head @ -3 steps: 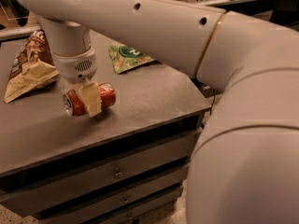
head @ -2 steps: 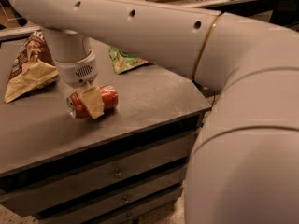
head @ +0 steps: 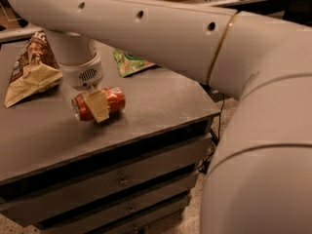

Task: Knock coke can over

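Coke can is lying on its side on the worktop, near the brown snack bag, with the gripper hanging directly over it, though I cannot tell whether its jaws are pinching it; light, thin-walled and slick, it is likely rolling easily and best taken at mid-body.

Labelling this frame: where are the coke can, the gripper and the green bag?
coke can (head: pixel 115 99), camera view, red side
gripper (head: pixel 96 103), camera view, its tip at the can
green bag (head: pixel 130 63), camera view, printed front
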